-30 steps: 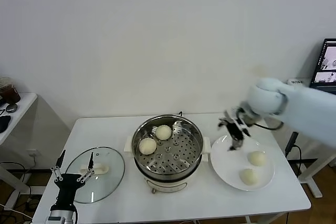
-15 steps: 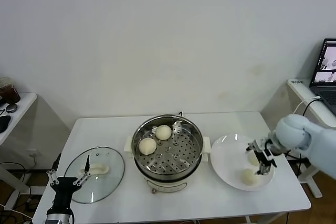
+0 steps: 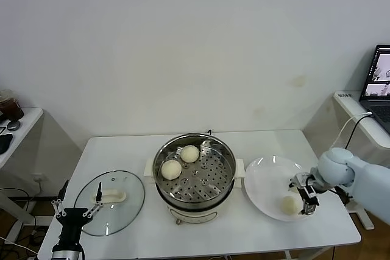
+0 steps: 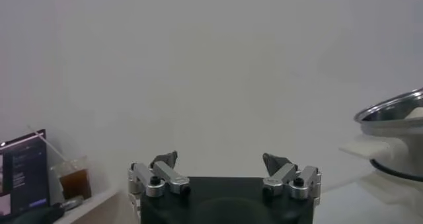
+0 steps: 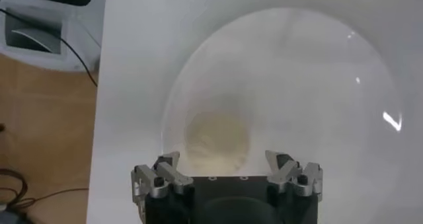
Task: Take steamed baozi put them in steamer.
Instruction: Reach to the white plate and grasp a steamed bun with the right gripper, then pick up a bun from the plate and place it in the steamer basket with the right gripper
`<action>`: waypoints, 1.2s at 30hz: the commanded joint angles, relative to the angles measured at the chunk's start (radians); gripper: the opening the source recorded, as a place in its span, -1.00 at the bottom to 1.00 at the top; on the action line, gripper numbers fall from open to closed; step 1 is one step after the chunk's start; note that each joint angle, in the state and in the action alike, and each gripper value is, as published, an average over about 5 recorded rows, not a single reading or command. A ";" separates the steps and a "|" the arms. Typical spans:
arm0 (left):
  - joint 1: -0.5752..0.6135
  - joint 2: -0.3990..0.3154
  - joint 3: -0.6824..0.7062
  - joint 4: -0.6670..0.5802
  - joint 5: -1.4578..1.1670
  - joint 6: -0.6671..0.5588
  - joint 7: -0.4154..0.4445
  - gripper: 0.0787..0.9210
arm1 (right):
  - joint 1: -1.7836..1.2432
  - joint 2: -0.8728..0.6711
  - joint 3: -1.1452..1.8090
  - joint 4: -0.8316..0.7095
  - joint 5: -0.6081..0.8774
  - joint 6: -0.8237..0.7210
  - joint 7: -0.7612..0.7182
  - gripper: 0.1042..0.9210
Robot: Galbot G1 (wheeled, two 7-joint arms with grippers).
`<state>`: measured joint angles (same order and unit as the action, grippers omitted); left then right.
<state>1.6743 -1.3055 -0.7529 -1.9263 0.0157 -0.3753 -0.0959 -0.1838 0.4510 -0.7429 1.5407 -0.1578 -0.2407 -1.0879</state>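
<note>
The steamer (image 3: 195, 178) stands mid-table with two steamed baozi (image 3: 171, 169) (image 3: 190, 153) on its perforated tray. To its right is a white plate (image 3: 265, 178) holding a baozi (image 3: 290, 204). My right gripper (image 3: 308, 196) hangs low over the plate's right side, right beside that bun, open. In the right wrist view a baozi (image 5: 217, 137) lies on the plate (image 5: 317, 80) just ahead of the open right gripper (image 5: 223, 159), apart from both fingers. My left gripper (image 3: 76, 207) waits open off the table's front left corner; the left wrist view shows the left gripper (image 4: 221, 159) empty.
A glass lid (image 3: 109, 202) with a white handle lies flat at the front left of the table. A side table with a dark cup (image 3: 10, 106) stands far left. A laptop (image 3: 381, 80) sits on a desk at the right. The steamer's rim (image 4: 396, 106) shows in the left wrist view.
My right arm swung from above the plate's far edge down to its right side, over the buns, hiding one. The left gripper sank slightly.
</note>
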 commanded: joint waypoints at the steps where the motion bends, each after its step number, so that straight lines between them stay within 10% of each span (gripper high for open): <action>1: 0.001 -0.003 0.002 0.002 0.005 -0.001 -0.001 0.77 | -0.062 0.036 0.038 -0.051 -0.024 0.004 -0.006 0.76; 36: -0.005 0.002 0.004 -0.007 0.006 -0.005 -0.004 0.77 | 0.301 0.028 -0.068 0.000 0.116 -0.028 -0.049 -0.06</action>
<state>1.6719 -1.3061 -0.7501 -1.9331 0.0231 -0.3797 -0.0995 -0.1256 0.4864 -0.7361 1.5178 -0.1393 -0.2724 -1.1175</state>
